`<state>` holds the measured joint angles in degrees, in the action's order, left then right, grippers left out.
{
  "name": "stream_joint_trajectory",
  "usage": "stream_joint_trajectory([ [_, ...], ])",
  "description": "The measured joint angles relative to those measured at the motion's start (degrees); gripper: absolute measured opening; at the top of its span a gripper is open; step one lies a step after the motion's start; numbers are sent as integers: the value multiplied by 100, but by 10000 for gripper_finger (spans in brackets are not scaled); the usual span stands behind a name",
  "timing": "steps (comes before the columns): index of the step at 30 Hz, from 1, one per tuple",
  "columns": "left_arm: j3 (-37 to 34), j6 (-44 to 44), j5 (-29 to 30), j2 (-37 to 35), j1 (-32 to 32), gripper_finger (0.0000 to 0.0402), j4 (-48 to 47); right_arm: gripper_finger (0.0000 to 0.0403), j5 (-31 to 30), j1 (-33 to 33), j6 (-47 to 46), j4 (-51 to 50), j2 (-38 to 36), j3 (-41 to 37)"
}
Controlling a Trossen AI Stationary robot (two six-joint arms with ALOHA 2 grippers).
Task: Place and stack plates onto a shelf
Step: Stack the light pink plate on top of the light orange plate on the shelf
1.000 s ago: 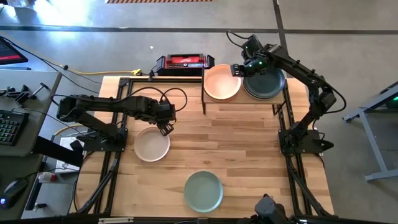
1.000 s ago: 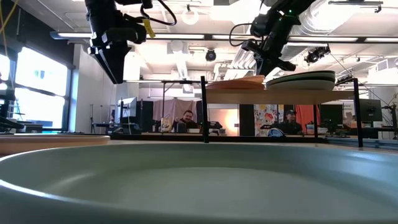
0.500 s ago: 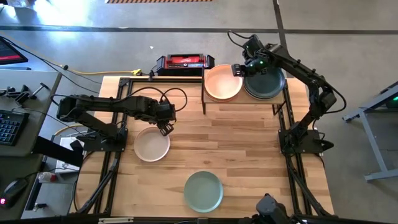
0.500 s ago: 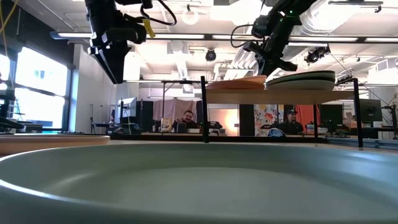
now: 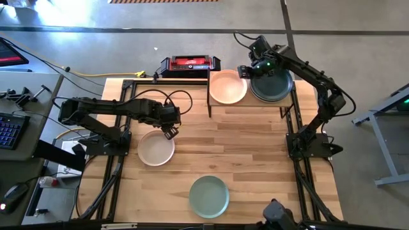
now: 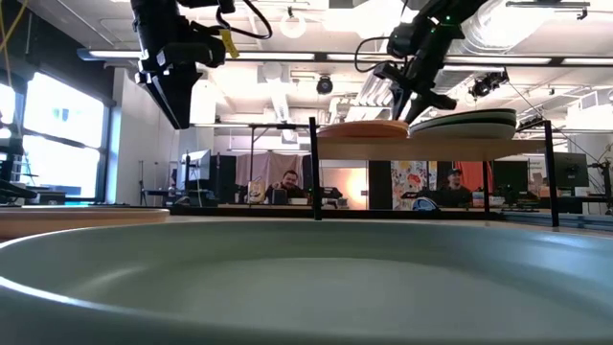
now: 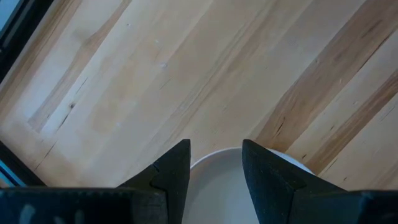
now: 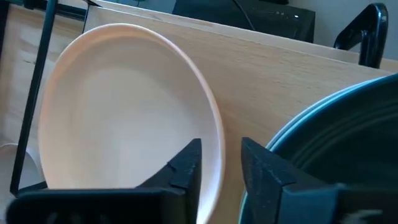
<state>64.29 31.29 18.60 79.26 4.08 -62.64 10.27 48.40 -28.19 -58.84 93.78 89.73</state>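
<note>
On shelf (image 5: 255, 105), right gripper (image 5: 244, 71) part-open astride peach plate (image 5: 227, 87) rim; left gripper (image 5: 171, 131) open.

Grey concrete floor (image 5: 96, 38) around a light-wood tabletop (image 5: 255, 147). Desk with keyboard (image 5: 7, 131) off its left edge; red-and-black case (image 5: 190, 64) at its far edge. Beyond: large window (image 6: 57, 144), white ceiling ducts (image 6: 536, 24), strip lights, two seated people (image 6: 287, 182).

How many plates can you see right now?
At least 4: a peach plate and a dark stack on the shelf, a cream plate and a sage plate on the table. The stack hides more.
</note>
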Motion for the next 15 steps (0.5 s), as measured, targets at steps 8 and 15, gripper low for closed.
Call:
stream_joint_trajectory([
  [8,0,0,0,0,0,135,-1,112,531,0,123,-39,-2,41],
  [15,0,2,-1,0,0,135,1,112,595,-121,617,-546,-14,542],
])
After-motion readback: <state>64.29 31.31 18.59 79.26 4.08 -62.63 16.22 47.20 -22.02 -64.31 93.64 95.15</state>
